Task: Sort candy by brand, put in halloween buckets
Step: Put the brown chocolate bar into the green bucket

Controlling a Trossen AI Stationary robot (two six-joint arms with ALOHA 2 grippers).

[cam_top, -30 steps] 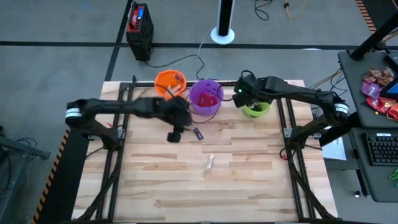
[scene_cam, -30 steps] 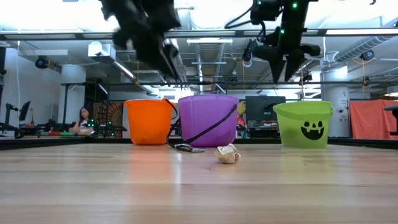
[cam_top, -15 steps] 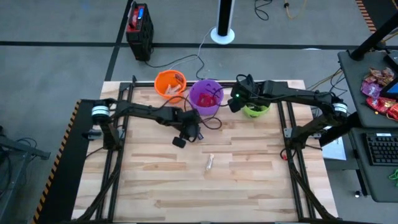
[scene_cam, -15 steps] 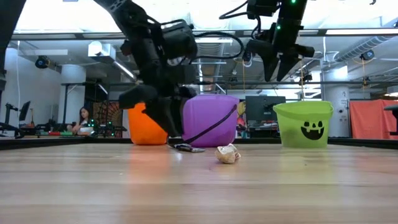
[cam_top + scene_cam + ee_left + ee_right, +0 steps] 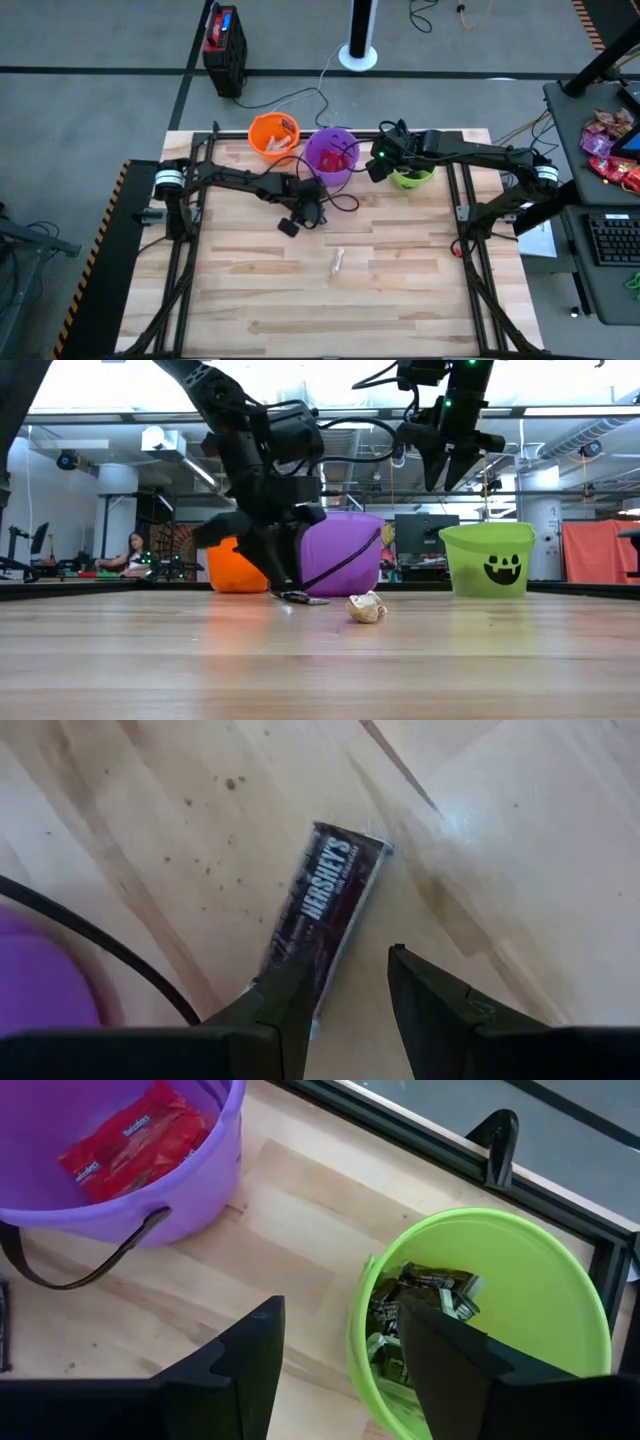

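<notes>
**Left pincer poised over the Hershey's bar**

The left pincer (image 5: 345, 985) hung low over the bench (image 5: 400, 290), just in front of the purple bucket (image 5: 331, 155), with its two fingers parted and nothing between them. The Hershey's bar (image 5: 322, 910), in a dark wrapper, lay flat on the wood directly ahead of those fingers. Its long axis ran roughly in line with the way the pincer pointed, so the fingers stood to either side of its near end; one finger seemed to overlap the wrapper's edge, though from where I stood I could not say whether it touched. To my eye the left arm was plainly the nearer one for this piece.

The right pincer (image 5: 335, 1340) hovered high by the green bucket (image 5: 500, 1295), its fingers apart and empty, with dark wrapped pieces already lying inside that bucket. A pale candy (image 5: 338, 261) sat alone further out on the bench, well apart from both arms. The orange bucket (image 5: 273, 133) stood beside the purple one.
</notes>
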